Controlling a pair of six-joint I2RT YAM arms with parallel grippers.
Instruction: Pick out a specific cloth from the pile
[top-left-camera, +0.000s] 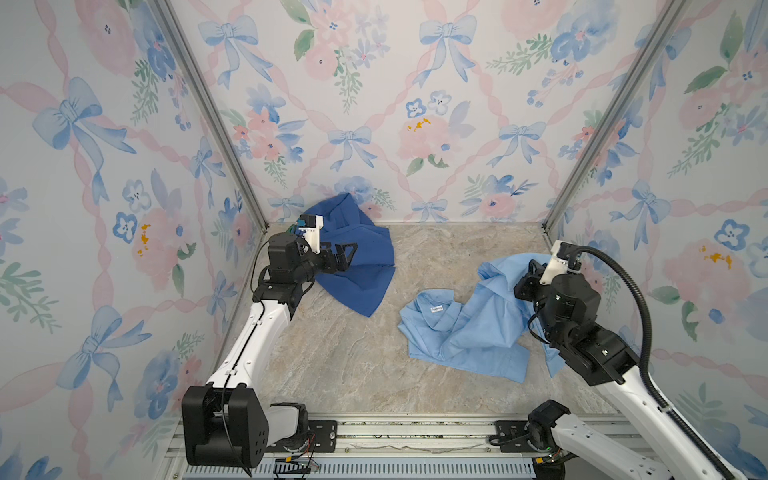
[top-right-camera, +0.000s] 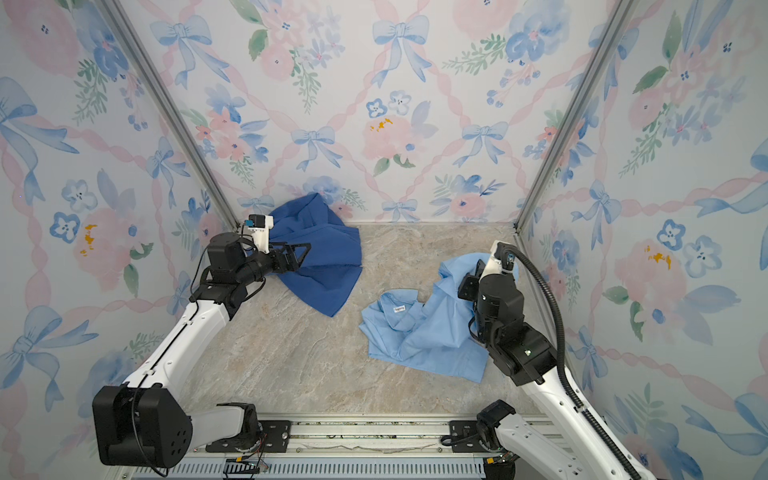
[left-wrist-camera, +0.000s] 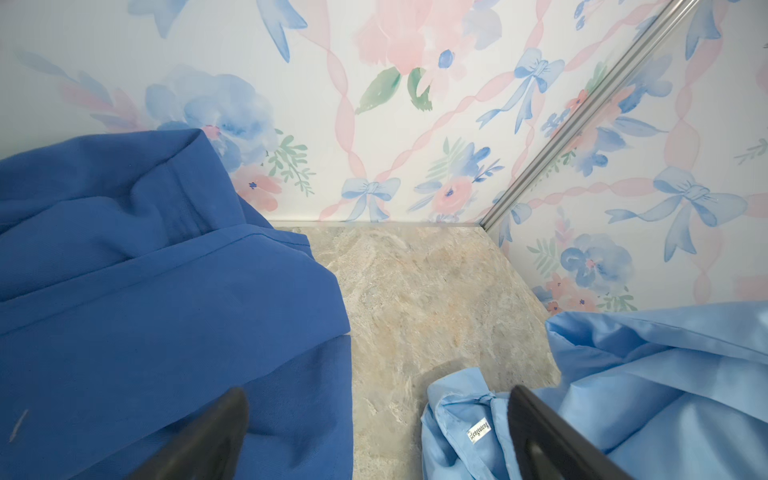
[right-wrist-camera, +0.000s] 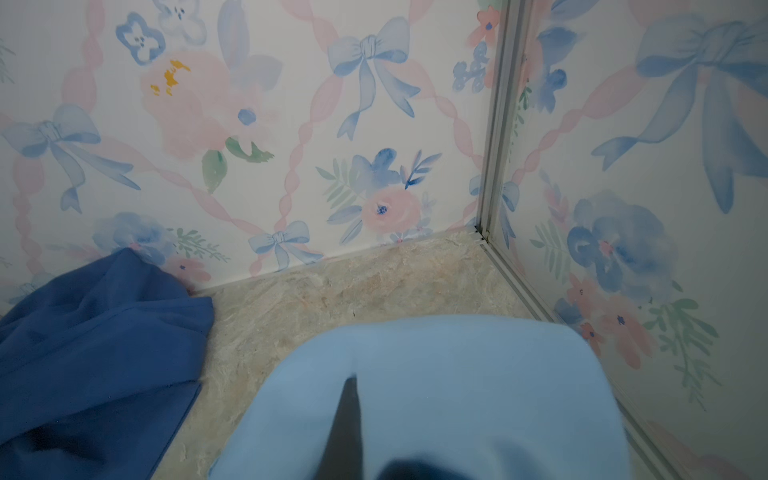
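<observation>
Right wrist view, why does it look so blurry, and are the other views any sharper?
Right wrist view: the cloth hangs right at the lens, soft and smeared, while the wall behind is clearer. Left wrist view: the left gripper has blurred fingers, yet the cloth's label is crisp. Both top views: sharp, evenly lit, only faint shadows.

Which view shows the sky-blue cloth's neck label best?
The left wrist view: the label is close, its print visible. In both top views it is a tiny patch on the cloth. The right wrist view misses it.
</observation>
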